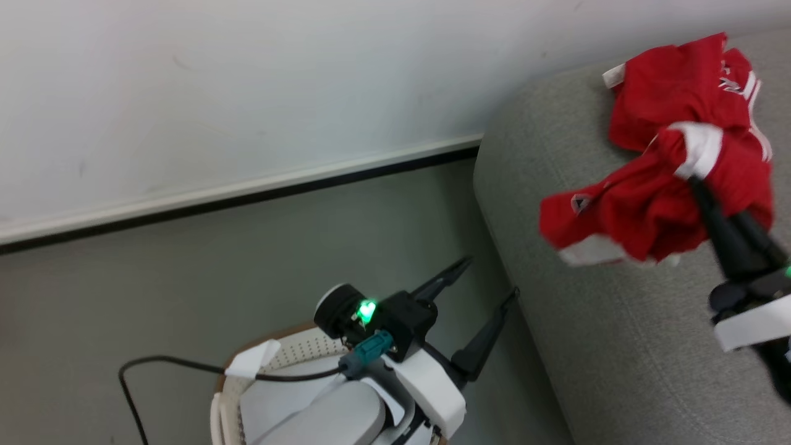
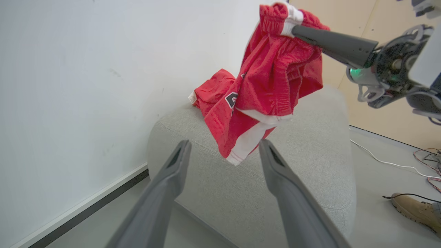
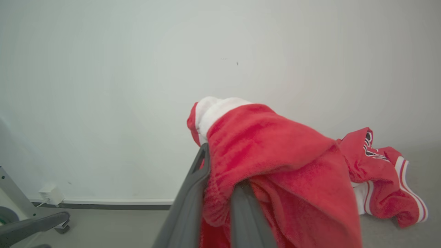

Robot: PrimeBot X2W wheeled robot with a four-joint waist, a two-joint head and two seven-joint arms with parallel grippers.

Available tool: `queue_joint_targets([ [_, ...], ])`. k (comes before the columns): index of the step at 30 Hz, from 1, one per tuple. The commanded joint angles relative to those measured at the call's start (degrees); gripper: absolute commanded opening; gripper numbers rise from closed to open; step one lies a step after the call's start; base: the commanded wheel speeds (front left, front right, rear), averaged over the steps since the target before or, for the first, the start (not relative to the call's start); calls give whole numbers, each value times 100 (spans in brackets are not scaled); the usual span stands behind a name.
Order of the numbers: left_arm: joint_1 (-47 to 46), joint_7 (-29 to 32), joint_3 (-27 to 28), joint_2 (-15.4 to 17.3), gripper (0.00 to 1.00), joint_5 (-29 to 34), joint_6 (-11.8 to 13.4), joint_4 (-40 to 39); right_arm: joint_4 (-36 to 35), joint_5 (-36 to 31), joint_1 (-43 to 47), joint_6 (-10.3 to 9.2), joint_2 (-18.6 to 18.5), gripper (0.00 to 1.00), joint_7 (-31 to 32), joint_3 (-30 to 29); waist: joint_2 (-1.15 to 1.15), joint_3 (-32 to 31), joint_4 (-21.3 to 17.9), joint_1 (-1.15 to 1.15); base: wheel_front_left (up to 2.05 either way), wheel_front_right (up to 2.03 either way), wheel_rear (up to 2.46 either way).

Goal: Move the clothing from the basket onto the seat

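The red clothing (image 1: 655,210) with white trim hangs bunched from my right gripper (image 1: 693,176), which is shut on its white-banded edge above the grey seat (image 1: 605,346). In the left wrist view the clothing (image 2: 275,79) dangles over the seat (image 2: 310,172) from the right gripper (image 2: 297,31). Another red fold (image 2: 213,93) rests on the seat top; I cannot tell if it is a separate garment. The right wrist view has fabric (image 3: 275,165) draped over my right gripper (image 3: 220,165). My left gripper (image 1: 490,278) stands open and empty above the floor beside the seat's edge, past the basket (image 1: 290,352).
A white wall with a dark baseboard (image 1: 247,194) runs behind the seat. A black cable (image 1: 160,361) loops over the floor to my left arm. A person's tan shoe (image 2: 413,210) and loose wires (image 2: 430,162) lie on the floor past the seat.
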Motion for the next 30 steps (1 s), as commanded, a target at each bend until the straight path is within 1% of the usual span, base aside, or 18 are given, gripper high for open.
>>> queue_joint_targets([
  [1,-164,-12,25,23,100,59,-34,35,38,-50,-280,-15,-81,0,-6,-179,0,539,316,-1,0,0,0],
  [5,-504,-50,16,-33,100,191,-93,147,451,-268,-949,-15,-326,0,70,-883,0,1023,656,-1,0,0,0],
  [9,-745,-97,-55,-117,100,327,-150,224,1051,-524,-1691,-15,-618,0,132,-1732,0,1412,1027,-1,0,0,0],
  [12,-902,-152,-104,-166,100,387,-190,260,1648,-700,-2220,-15,-812,0,100,-2346,0,1641,1267,-1,0,0,0],
  [17,-1232,-178,-172,-278,100,550,-233,175,2799,-1040,-2848,-15,-1132,0,119,-3285,0,2097,1561,-1,0,0,0],
  [19,-1318,-207,-184,-300,100,602,-240,137,3388,-1177,-2979,-15,-1161,0,51,-3607,0,2229,1624,-1,0,0,0],
  [21,-1403,-220,-185,-321,100,643,-239,92,3969,-1372,-3100,-15,-1101,0,-44,-3908,0,2349,1663,-1,0,0,0],
  [24,-1435,-249,-198,-331,100,641,-250,56,4792,-1627,-3221,-15,-878,0,-232,-4315,0,2441,1697,-1,0,0,0],
  [25,-1433,-258,-202,-332,100,634,-248,54,5018,-1720,-3241,-15,-801,2,-277,-4446,0,2454,1699,-1,0,0,0],
  [26,-1422,-267,-211,-337,100,631,-245,51,5201,-1828,-3250,-15,-712,16,-317,-4545,0,2449,1700,-1,0,0,0],
  [27,-1394,-275,-217,-345,100,611,-242,43,5329,-1896,-3246,-15,-638,56,-336,-4628,0,2424,1695,-1,0,0,0],
  [28,-1370,-282,-233,-347,100,595,-249,33,5454,-2011,-3222,-15,-628,100,-352,-4770,0,2390,1689,-1,0,0,0],
  [29,-1365,-279,-239,-347,100,585,-250,21,5448,-2123,-3226,-15,-653,100,-361,-4946,0,2372,1680,-1,0,0,0],
  [30,-1367,-277,-231,-334,100,568,-245,13,5365,-2217,-3215,-15,-563,100,-361,-5074,0,2352,1664,-1,0,0,0],
])
